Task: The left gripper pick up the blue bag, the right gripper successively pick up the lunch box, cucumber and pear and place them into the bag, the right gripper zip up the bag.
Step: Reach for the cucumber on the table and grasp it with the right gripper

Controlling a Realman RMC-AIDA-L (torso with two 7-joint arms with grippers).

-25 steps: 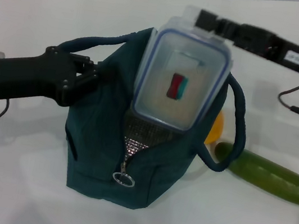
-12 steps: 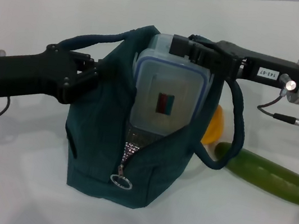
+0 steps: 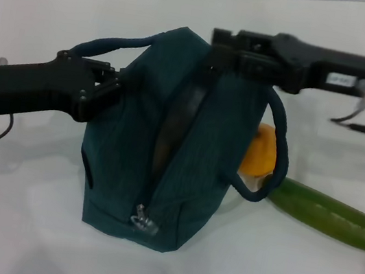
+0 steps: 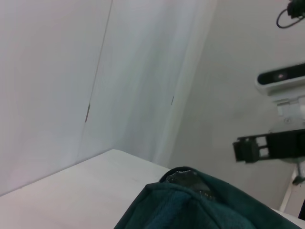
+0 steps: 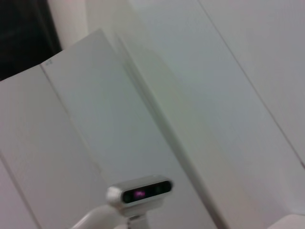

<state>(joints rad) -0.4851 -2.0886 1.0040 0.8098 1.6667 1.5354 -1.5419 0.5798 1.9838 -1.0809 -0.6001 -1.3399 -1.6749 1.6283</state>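
Note:
The blue bag (image 3: pixel 196 160) stands upright in the middle of the table, its mouth a narrow dark slit, and its fabric (image 4: pixel 200 205) also fills the lower part of the left wrist view. My left gripper (image 3: pixel 104 88) is shut on the bag's left upper edge by one loop handle. From the right, my right gripper (image 3: pixel 223 48) reaches over the top of the bag's mouth, clear of it. The lunch box is hidden. The pear (image 3: pixel 261 151) lies behind the bag's right handle. The cucumber (image 3: pixel 330 215) lies on the table right of the bag.
A silver zipper pull (image 3: pixel 143 220) hangs low on the bag's front. The table is white, with a white wall behind it. The right wrist view shows only wall panels and a camera head (image 5: pixel 139 193).
The lunch box, held high over the bag, has gone down into the bag and out of sight. The right gripper came down with it, and the bag's mouth has narrowed.

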